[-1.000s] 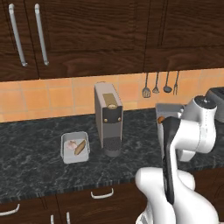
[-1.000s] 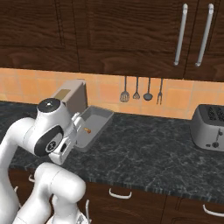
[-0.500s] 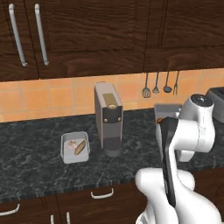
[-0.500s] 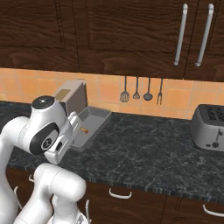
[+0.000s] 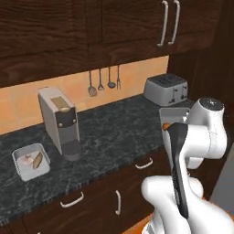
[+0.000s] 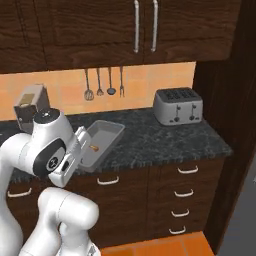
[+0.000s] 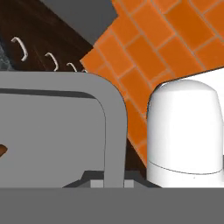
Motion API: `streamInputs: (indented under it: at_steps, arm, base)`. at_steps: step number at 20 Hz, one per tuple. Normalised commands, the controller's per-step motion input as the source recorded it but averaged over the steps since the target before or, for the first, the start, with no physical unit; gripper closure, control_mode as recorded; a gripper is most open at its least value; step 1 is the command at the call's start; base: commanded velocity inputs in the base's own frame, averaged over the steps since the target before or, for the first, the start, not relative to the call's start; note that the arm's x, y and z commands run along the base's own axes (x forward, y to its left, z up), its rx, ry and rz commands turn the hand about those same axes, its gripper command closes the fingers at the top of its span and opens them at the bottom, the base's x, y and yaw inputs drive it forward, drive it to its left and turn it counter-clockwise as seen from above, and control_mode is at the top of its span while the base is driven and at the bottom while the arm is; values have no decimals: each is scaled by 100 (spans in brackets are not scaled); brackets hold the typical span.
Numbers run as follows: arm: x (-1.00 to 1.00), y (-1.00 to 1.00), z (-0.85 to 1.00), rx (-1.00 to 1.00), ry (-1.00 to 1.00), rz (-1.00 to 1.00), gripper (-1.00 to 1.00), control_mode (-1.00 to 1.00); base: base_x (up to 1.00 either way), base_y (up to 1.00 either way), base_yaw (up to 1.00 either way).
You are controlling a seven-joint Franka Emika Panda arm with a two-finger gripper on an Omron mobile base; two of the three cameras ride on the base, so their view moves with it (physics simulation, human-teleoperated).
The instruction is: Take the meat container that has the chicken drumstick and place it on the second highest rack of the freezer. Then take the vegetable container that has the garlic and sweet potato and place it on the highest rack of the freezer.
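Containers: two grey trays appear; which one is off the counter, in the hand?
The meat container with the chicken drumstick, tilted beside the arm; the vegetable container sits by the coffee machine.

Vegetable container [image 5: 30, 162] left of coffee machine [image 5: 59, 122] — toaster [image 5: 166, 89] far right.

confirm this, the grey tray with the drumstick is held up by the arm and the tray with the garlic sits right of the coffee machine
Not quite: the small grey tray with the garlic sits left of the tall grey coffee machine, as the left base view shows. The large grey tray with the drumstick is indeed held up.
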Motion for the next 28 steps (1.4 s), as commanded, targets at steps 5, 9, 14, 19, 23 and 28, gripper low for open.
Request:
streamInputs:
  at_steps: [5, 9, 14, 19, 23, 28]
  arm:
    - [0, 0, 0, 0, 0, 0, 100, 100]
    - [0, 0, 0, 0, 0, 0, 100, 100]
    - [0, 0, 0, 0, 0, 0, 100, 100]
    - [0, 0, 0, 0, 0, 0, 100, 100]
    - [0, 0, 0, 0, 0, 0, 100, 100]
    - [0, 0, 0, 0, 0, 0, 100, 100]
  base:
    - [-23, 0, -89]
    - [-13, -1, -93]
    - [0, -35, -91]
    - [19, -65, -75]
    - [94, -92, -22]
    - [96, -65, -1]
